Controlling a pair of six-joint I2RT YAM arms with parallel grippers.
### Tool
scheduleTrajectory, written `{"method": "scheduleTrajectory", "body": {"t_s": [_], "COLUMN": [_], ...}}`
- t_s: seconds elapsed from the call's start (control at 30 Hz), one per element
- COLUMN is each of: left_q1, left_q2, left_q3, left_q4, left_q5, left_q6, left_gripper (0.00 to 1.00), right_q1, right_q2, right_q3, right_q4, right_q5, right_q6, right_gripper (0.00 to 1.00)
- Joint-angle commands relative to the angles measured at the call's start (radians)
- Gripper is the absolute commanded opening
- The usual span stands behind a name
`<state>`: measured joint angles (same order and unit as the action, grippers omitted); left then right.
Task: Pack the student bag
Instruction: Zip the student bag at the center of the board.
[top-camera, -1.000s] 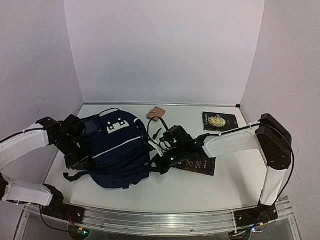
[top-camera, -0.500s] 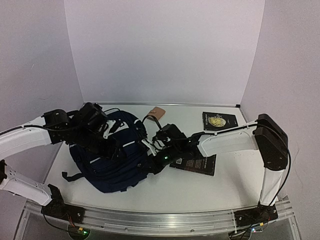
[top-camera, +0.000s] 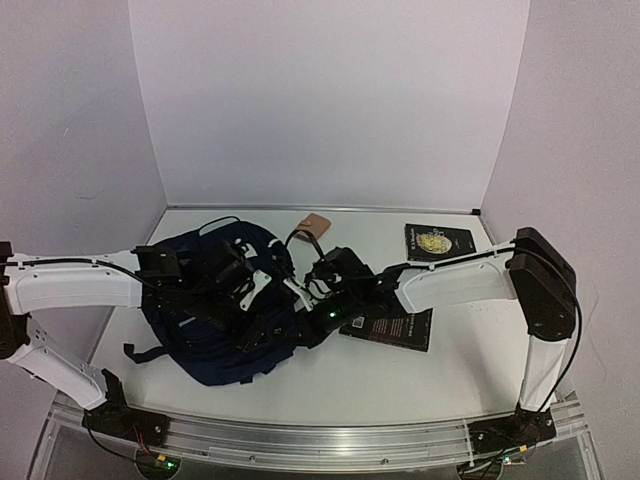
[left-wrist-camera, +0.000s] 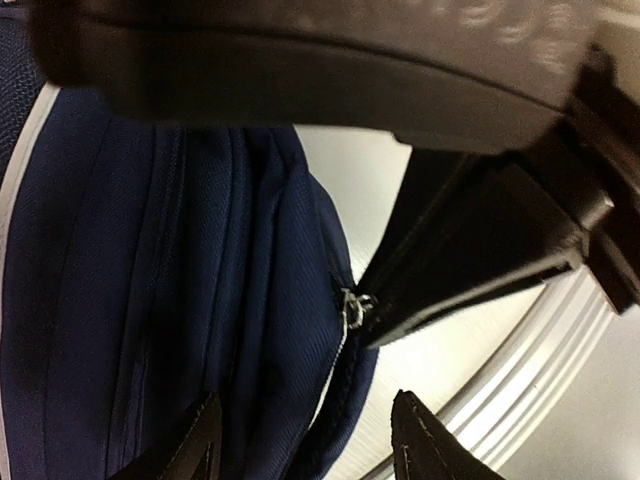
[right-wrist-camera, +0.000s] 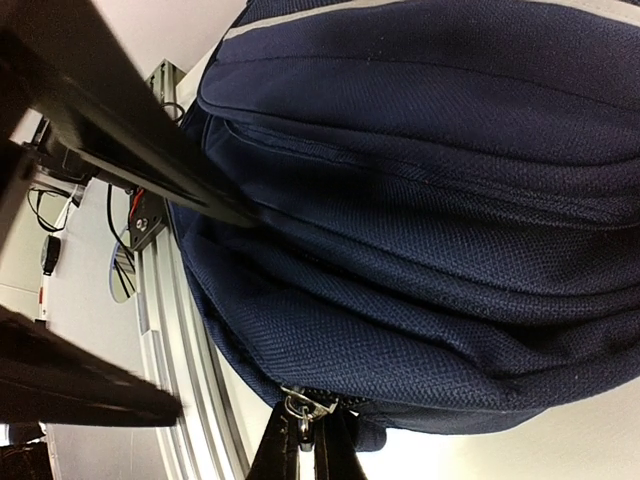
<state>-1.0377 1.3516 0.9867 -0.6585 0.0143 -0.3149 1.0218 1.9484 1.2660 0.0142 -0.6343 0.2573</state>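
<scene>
Student bag (top-camera: 190, 350) lies left of centre on the worktop (top-camera: 350, 385), with both arms now at its zipper.
The left arm (top-camera: 90, 283) has swung in from the bag's left side. The left jaws are now released beside the zipper pull (right-wrist-camera: 298, 405), which the right jaws stay clenched on. Opening looks imminent, with nothing packed yet.

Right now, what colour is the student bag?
The student bag is navy blue, best seen from the right wrist.
</scene>
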Motion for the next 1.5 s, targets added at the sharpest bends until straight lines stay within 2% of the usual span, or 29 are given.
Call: {"method": "scheduleTrajectory", "body": {"t_s": [0.0,0.13,0.27,0.4,0.6,0.83,1.23,1.47], "left_q1": [-0.022,-0.049,-0.056,-0.056,-0.086,-0.089,-0.094,-0.098], "left_q2": [0.040,0.037,-0.025,-0.078,-0.011,-0.038,-0.074,-0.087], "left_q3": [0.002,-0.017,-0.032,-0.040,0.048,0.144,0.258,0.269], "left_q4": [0.025,-0.002,-0.047,-0.074,-0.234,-0.364,-0.542,-0.579], "left_q5": [-0.043,-0.041,-0.046,-0.033,0.007,-0.033,0.033,0.087], "left_q6": [0.041,0.024,-0.015,-0.049,0.011,0.056,0.008,-0.009], "left_gripper": [0.48,0.18,0.01,0.00,0.00,0.00,0.00,0.00], "right_q1": [0.001,-0.012,-0.058,-0.117,-0.195,-0.282,-0.392,-0.399], "right_q2": [-0.069,-0.077,-0.092,-0.112,-0.103,-0.002,0.251,0.282], "right_q3": [0.005,-0.009,-0.039,-0.077,-0.075,0.023,0.254,0.301], "right_q4": [0.110,0.109,0.108,0.093,0.034,-0.014,-0.094,-0.100], "right_q5": [-0.073,-0.070,-0.073,-0.081,-0.102,-0.093,-0.060,-0.001], "right_q6": [0.004,0.009,0.005,-0.012,-0.033,-0.087,-0.126,-0.104], "right_gripper": [0.00,0.00,0.00,0.00,0.00,0.00,0.00,0.00]}}
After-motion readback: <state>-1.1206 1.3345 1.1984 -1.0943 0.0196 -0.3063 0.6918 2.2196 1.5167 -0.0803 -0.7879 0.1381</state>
